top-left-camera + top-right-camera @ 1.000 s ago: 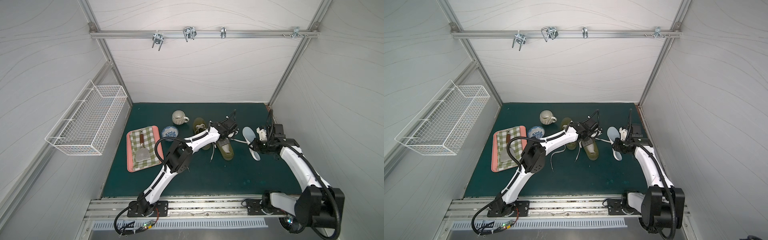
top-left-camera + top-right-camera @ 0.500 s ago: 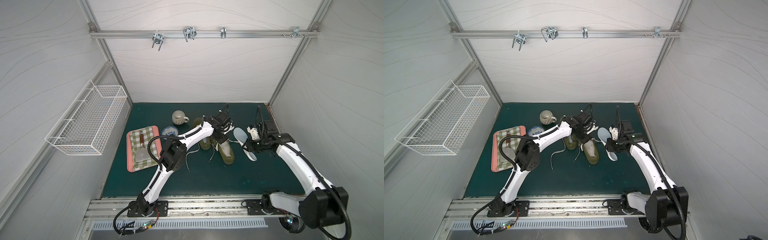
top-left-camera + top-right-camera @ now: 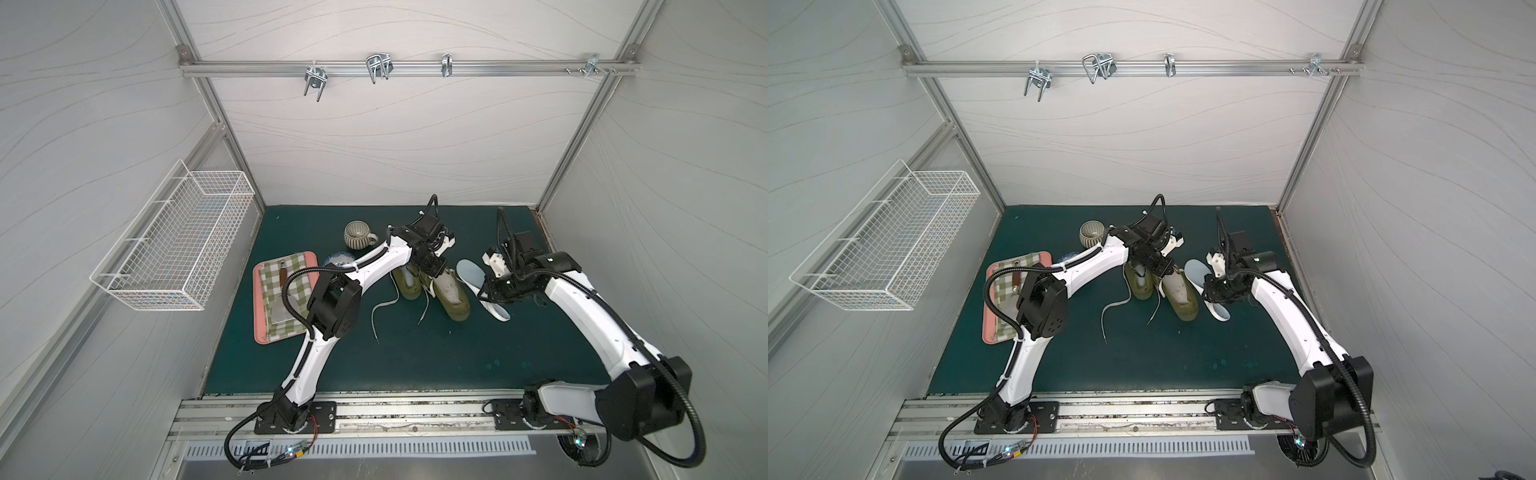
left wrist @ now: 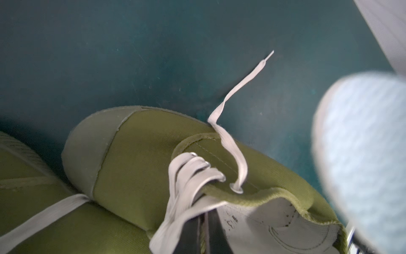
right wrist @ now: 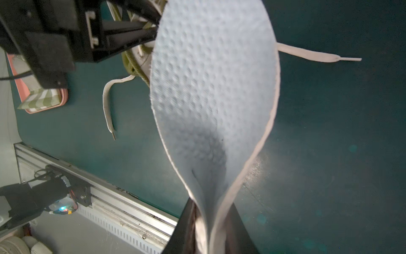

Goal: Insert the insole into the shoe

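Insole (image 3: 470, 271): pale blue, dimpled, one piece, not yet inside the shoe. Both top views: the right pincer (image 3: 492, 291) is closed across the insole's width, so the sheet cups. The insole lies slanted just beside the olive shoe (image 3: 454, 296), on the side toward the right arm, with its far end about level with the shoe's opening. Whether its near end touches the green surface (image 3: 415, 357) cannot be told. Compared with a second ago, the insole has come from a short way off to just beside the shoe. The left pincer (image 3: 432, 268) sits at the shoe's collar. Alongside is a second olive shoe (image 3: 405, 283) with loose laces (image 3: 376, 316); the mug (image 3: 357, 236) and tray (image 3: 256, 307) stand apart. Left wrist view: the left pincer (image 4: 204, 233) is clamped on the shoe (image 4: 153, 154) at the laced edge of the throat, with pale lining exposed. The insole (image 4: 360, 154) shows blurred beside the opening. Right wrist view: the right pincer (image 5: 211, 226) grips the insole (image 5: 215, 88), whose broad end points toward the left pincer (image 5: 140, 30) and the shoe's mouth behind it. Assessment: the approach is nearly done and the opening is held. The likely next step is tipping the leading end into the mouth. Risk: laces across the throat may snag it.
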